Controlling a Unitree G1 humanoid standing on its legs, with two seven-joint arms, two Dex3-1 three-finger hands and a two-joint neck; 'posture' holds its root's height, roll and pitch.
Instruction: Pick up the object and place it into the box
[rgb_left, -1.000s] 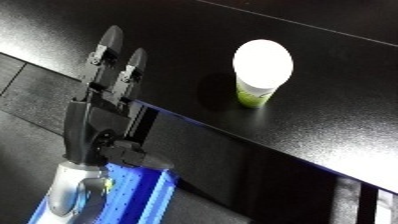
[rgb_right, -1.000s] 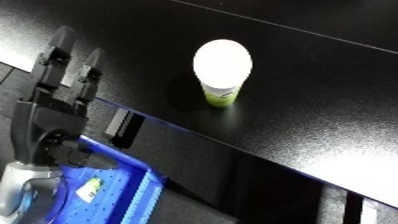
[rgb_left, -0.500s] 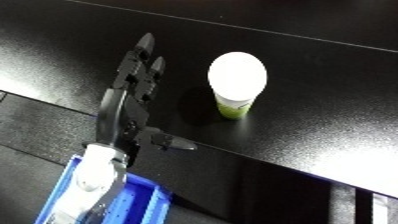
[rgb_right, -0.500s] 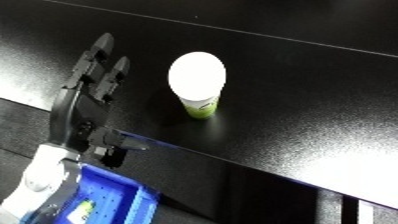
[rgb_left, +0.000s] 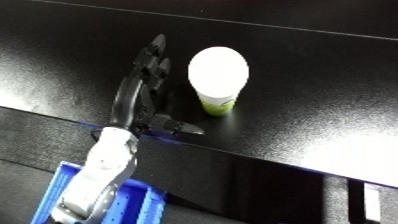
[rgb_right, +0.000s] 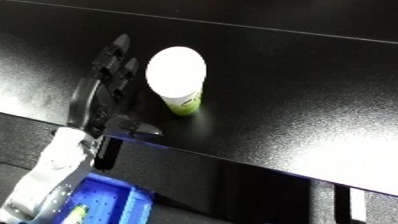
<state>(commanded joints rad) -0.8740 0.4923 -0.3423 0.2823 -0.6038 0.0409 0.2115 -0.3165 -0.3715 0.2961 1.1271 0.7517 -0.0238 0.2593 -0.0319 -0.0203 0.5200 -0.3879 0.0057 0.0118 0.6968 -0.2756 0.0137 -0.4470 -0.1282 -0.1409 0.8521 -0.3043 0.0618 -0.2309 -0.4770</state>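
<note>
A white-topped cup (rgb_left: 218, 77) with a green lower band stands upright on the black table (rgb_left: 302, 65). The left hand (rgb_left: 142, 95) lies just beside it, at the cup's nine o'clock, with its fingers (rgb_left: 156, 49) stretched straight toward twelve o'clock and its thumb (rgb_left: 174, 126) spread out toward four o'clock, below the cup's base. The hand is open and holds nothing; a narrow dark gap shows between the fingers and the cup's side. The silver forearm (rgb_left: 102, 175) comes up from seven o'clock, passing over the blue bin (rgb_left: 53, 187) at the lower left edge, below the table's front edge.
</note>
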